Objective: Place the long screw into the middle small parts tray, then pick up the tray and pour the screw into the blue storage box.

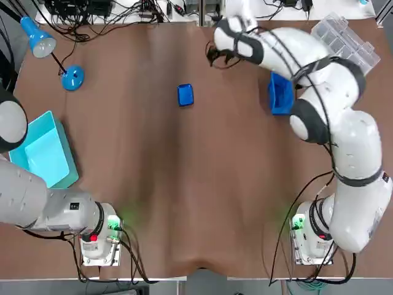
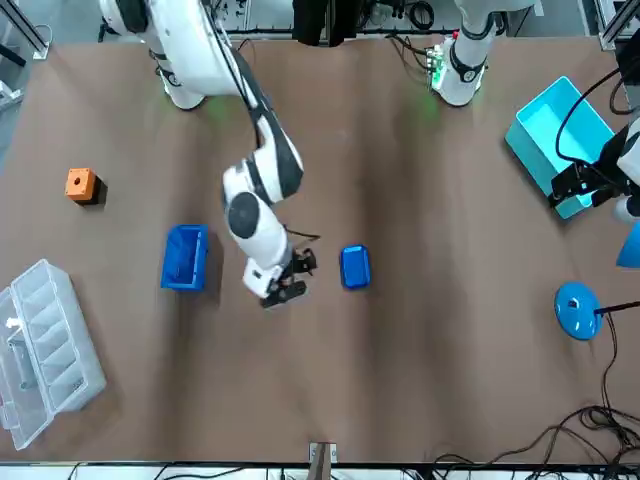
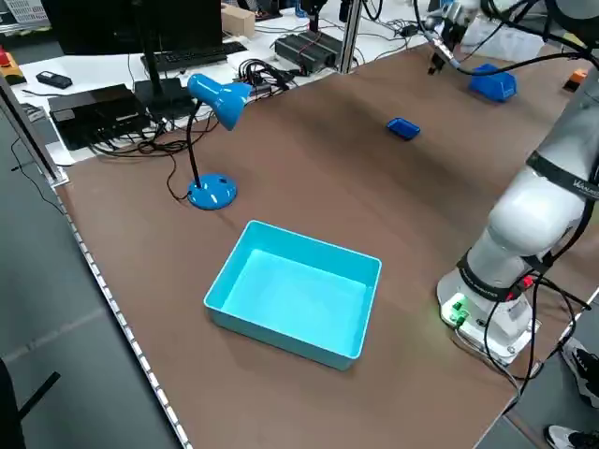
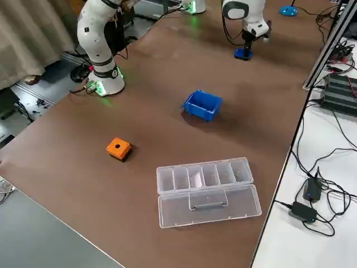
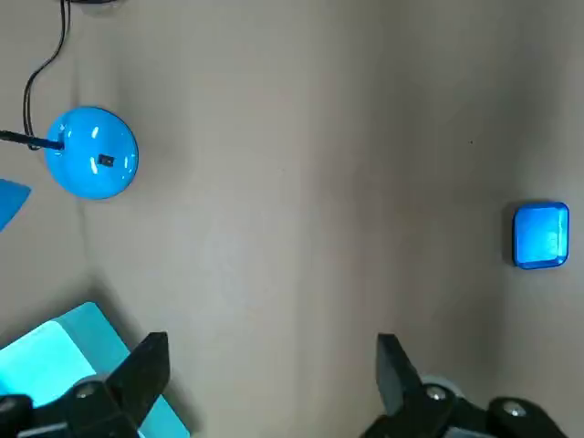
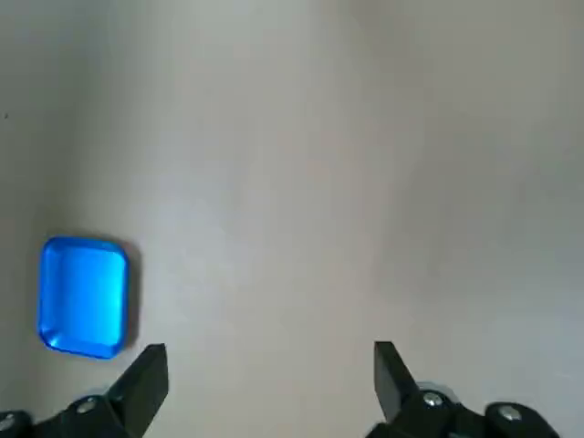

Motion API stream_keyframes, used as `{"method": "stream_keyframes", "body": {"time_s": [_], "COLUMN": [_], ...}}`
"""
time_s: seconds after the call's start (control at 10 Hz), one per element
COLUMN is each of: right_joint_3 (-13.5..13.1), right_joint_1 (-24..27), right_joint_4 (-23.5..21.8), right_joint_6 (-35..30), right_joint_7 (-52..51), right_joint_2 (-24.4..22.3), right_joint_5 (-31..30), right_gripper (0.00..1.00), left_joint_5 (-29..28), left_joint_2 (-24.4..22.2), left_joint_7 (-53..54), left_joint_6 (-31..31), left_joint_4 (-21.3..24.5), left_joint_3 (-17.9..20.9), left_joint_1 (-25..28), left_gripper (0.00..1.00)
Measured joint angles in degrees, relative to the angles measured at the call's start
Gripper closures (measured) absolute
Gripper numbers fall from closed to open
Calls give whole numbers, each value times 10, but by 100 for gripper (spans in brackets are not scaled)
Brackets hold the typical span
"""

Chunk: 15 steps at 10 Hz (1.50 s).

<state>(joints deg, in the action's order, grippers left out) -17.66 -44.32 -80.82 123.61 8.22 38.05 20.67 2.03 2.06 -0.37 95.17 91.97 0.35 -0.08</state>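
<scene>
A small blue tray (image 1: 185, 95) lies flat near the table's far middle, also in the right wrist view (image 6: 84, 297); nothing shows inside it. I cannot find the long screw in any view. My right gripper (image 1: 215, 56) hovers over bare table just to the right of the tray, reaching from the right side; it is open (image 6: 269, 374) with nothing between its fingers. A dark blue storage bin (image 1: 281, 93) stands further right, partly under the right arm. My left gripper (image 5: 271, 374) is open, parked high over the left edge by a cyan box (image 1: 43, 150).
A blue desk lamp (image 1: 72, 77) stands at the far left. A clear compartment case (image 1: 344, 40) sits at the far right corner. An orange block (image 2: 80, 184) rests on the robot's right side. Cables run along the far edge.
</scene>
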Motion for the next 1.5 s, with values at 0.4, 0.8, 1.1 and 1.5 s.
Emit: {"method": "stream_keyframes", "body": {"time_s": [0.4, 0.8, 1.1, 1.5], "right_joint_3": [-141, -179, -10, 25], "right_joint_1": [13, 107, 297, 353], "right_joint_4": [-85, -89, -90, -66], "right_joint_6": [-129, -214, -283, -354], "right_joint_7": [-40, -165, -177, -185], "right_joint_2": [-161, -287, -356, -391], "right_joint_5": [-111, -144, -190, -194], "right_gripper": [0, 0, 0, 0], "left_joint_5": [0, 0, 0, 0], "left_joint_2": [0, 0, 0, 0], "left_joint_7": [0, 0, 2, 2], "left_joint_6": [0, 0, 0, 0], "left_joint_4": [0, 0, 0, -1], "left_joint_3": [0, -1, -1, -3], "left_joint_1": [0, 0, 0, -1], "left_gripper": [0, 0, 0, 0]}}
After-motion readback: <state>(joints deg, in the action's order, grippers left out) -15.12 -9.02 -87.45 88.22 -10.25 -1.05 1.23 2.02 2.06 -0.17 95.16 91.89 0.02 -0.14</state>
